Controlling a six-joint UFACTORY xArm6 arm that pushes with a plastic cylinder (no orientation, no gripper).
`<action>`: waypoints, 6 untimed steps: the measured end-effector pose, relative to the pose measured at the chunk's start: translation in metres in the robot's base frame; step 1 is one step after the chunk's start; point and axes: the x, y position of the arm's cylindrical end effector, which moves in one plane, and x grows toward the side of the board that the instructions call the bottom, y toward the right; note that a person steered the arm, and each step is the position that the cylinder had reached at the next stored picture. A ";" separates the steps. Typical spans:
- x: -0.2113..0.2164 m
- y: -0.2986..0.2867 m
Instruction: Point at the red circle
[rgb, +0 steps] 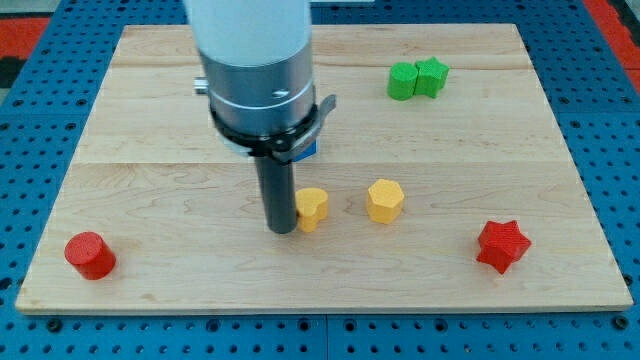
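The red circle (90, 254) is seen as a short round block at the view's bottom left of the wooden worktop (150, 110); it is set close to both the left edge and the bottom edge, with only a narrow strip of wood left on those two sides. Toward the view's right of it a wide stretch of bare wood is laid open, unbroken up to my tip (282, 230); my tip is placed near the middle of the worktop, well apart from the red circle and slightly higher in the view. No gripper is carried by the arm, so nothing is grasped or released; only the dark rod is shown below the grey and white housing (256, 70). Just beside my tip, on its right and seemingly touching the rod, a yellow block (313, 207) is found, its shape not clearly made out; a yellow hexagon (385, 200) is set a little farther right, apart from the first. A blue block (309, 148) is largely hidden behind the housing. A red star (502, 245) is placed near the bottom right, close to the bottom edge; two green blocks, a green cylinder (402, 81) and a green star (432, 76), are seen touching near the top edge at the right.
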 end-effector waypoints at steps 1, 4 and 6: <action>-0.004 0.024; -0.009 -0.010; -0.022 -0.209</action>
